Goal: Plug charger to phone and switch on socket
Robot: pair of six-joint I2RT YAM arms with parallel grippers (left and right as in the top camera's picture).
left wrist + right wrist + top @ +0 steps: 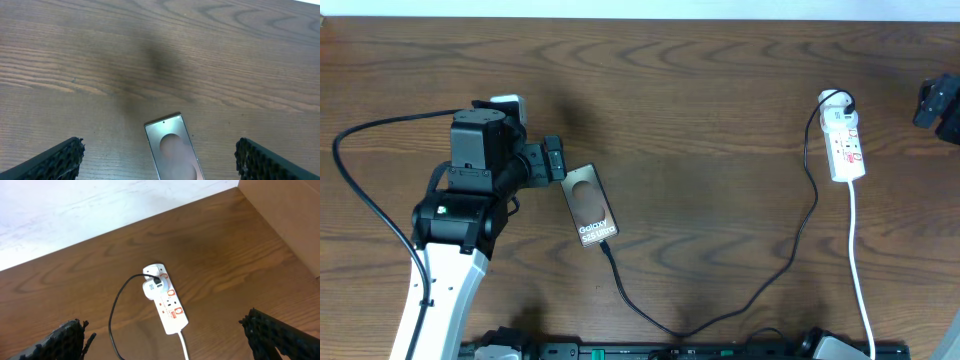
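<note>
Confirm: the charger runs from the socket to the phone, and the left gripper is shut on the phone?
No: the left gripper is open, fingers clear of the phone, per the left wrist view. The charger does run from socket to phone.

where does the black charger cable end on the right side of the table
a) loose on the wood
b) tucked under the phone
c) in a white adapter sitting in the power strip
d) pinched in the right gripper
c: in the right wrist view the charger cable curves up into a white adapter plugged in at one end of the socket.
</note>
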